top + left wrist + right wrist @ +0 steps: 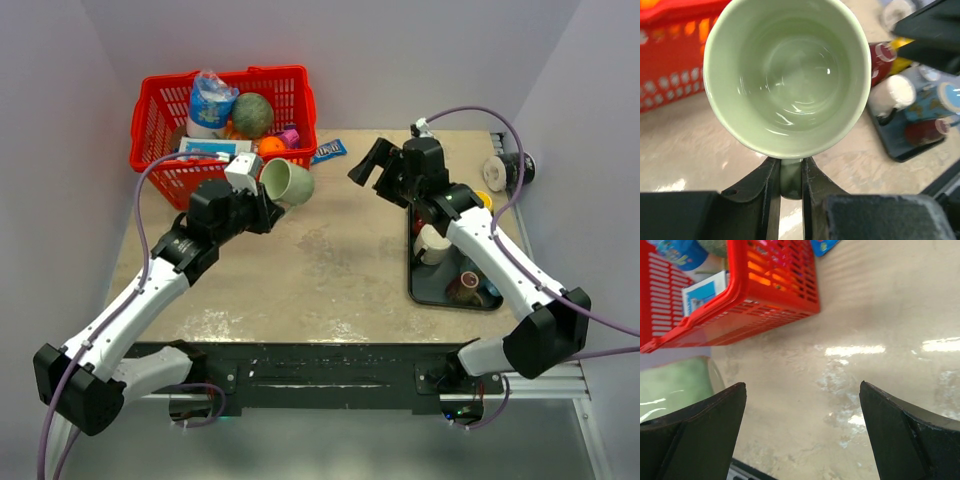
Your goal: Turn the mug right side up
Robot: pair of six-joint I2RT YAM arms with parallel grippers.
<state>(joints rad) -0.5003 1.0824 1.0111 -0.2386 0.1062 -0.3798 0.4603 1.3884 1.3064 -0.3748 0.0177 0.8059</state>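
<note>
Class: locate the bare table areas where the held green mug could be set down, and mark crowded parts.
Free: the middle of the table, between red basket, black tray and left arm; also its near-edge strip. Crowded: inside basket and tray.

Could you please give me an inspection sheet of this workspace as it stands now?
Surface: worn beige tabletop, scuffed with pale patches.
Job's things: pale green ceramic mug, held above the table, tipped on its side, empty inside.
Clutter: red plastic basket of mixed items at the far left; blue packet beside it; black tray of cups and jars on the right; white tape roll at the far right edge.
Grippers: left gripper shut on the mug's handle; right gripper open, holding nothing, hovering over the table.
Cables: purple cable looping along each arm.
Surroundings: plain pale walls; nothing else seen.
</note>
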